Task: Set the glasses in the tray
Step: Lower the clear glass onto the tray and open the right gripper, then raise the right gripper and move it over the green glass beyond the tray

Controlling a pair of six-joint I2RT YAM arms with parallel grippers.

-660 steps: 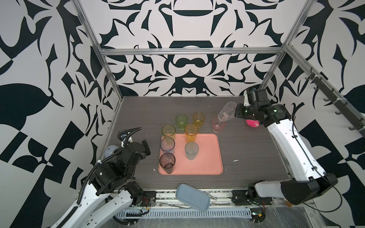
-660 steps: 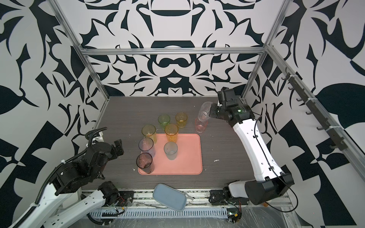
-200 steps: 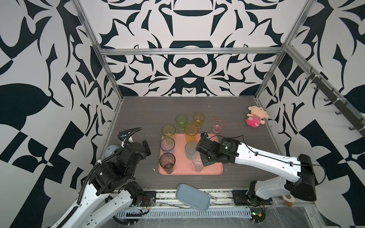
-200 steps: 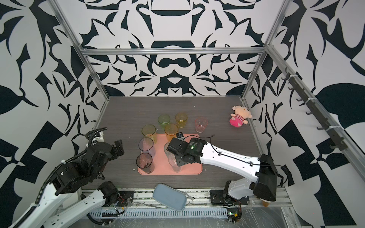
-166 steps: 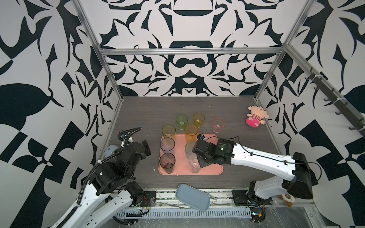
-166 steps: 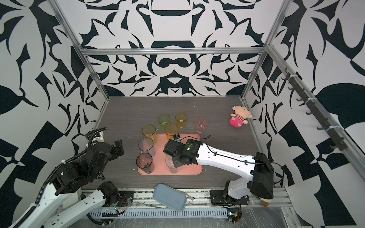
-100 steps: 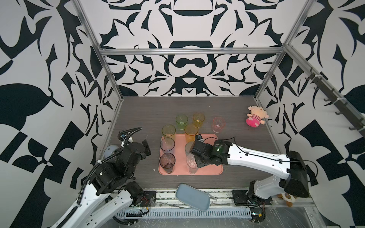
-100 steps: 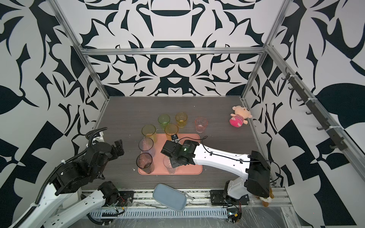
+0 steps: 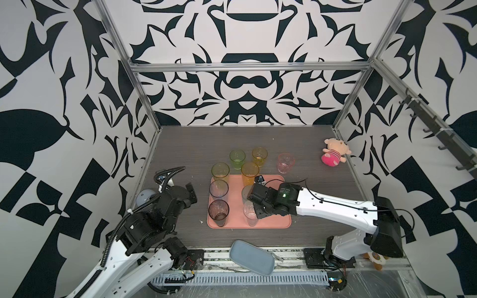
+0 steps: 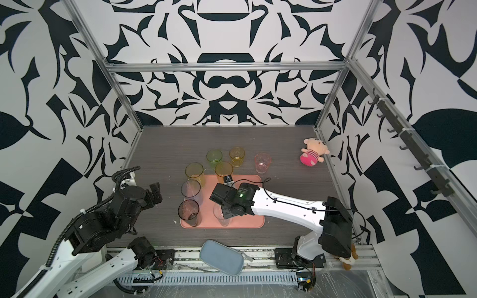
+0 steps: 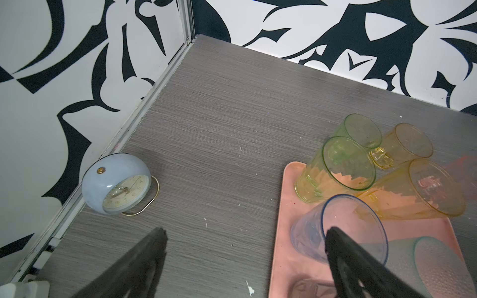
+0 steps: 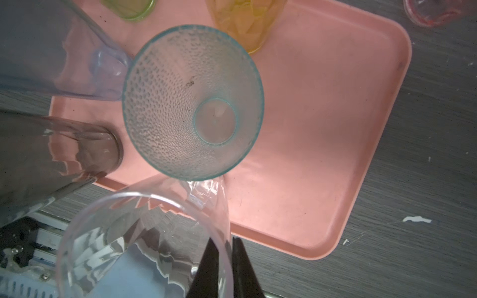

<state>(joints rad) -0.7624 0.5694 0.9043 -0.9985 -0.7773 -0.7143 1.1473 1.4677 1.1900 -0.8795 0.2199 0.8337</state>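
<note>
The right gripper (image 12: 223,238) is closed thinly on the wall of the clear glass (image 12: 144,232), one finger inside the rim and one outside. The glass stands upright with its base on the tray (image 12: 322,129) near the tray's front edge, so this placing looks all but done, with only the letting go left. Beside it on the tray stand the teal glass (image 12: 191,103), the grey glass (image 9: 218,212) and the blue glass (image 9: 219,188). At the tray's far edge are the yellow-green glass (image 9: 220,170) and the tall orange glass (image 9: 249,170), which makes six in, by my count. Three stand on the desk (image 9: 180,144) beyond the tray's far edge: the green glass (image 9: 237,158), the amber glass (image 9: 259,154) and the pink glass (image 9: 286,162). The left gripper (image 11: 246,229) hangs wide apart and empty near the desk's left edge. Only the right wrist view shows the fingers astride the rim; in both top views the wrist hides them. Only the left wrist view shows the face of the alarm clock (image 11: 116,184), while the plush toy (image 9: 334,154) in the desk's far right corner appears in the top views alone.
</note>
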